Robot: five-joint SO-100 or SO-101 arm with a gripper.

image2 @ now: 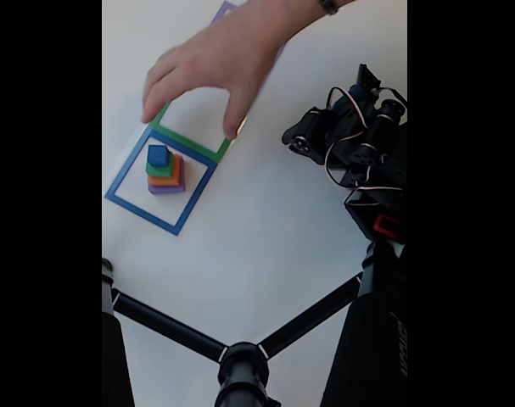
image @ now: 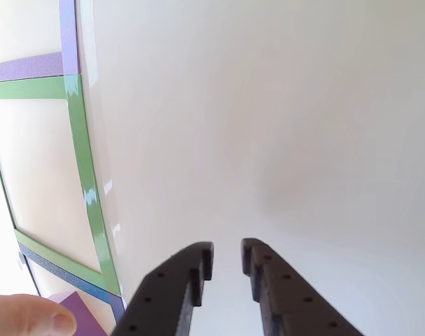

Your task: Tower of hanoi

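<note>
The Tower of hanoi (image2: pixel 165 170) stands stacked inside the blue square outline (image2: pixel 159 182) in the fixed view: purple block at the bottom, then orange, green, and the blue cube (image2: pixel 159 155) on top. A corner of the purple block (image: pixel 85 316) shows at the bottom left of the other view. My gripper (image: pixel 227 255) enters that view from the bottom edge, open by a narrow gap with nothing between its black fingers (image: pixel 177 280), over bare white table right of the outlines. The arm (image2: pixel 350 140) sits folded at the right of the fixed view, well away from the stack.
A person's hand (image2: pixel 219 59) reaches over the green square outline (image2: pixel 193 127); a fingertip (image: pixel 30 316) shows at the bottom left of the other view. Green (image: pixel 82 161) and purple (image: pixel 26 68) outlines lie on the white table. Black tripod legs (image2: pixel 240 356) cross the near edge.
</note>
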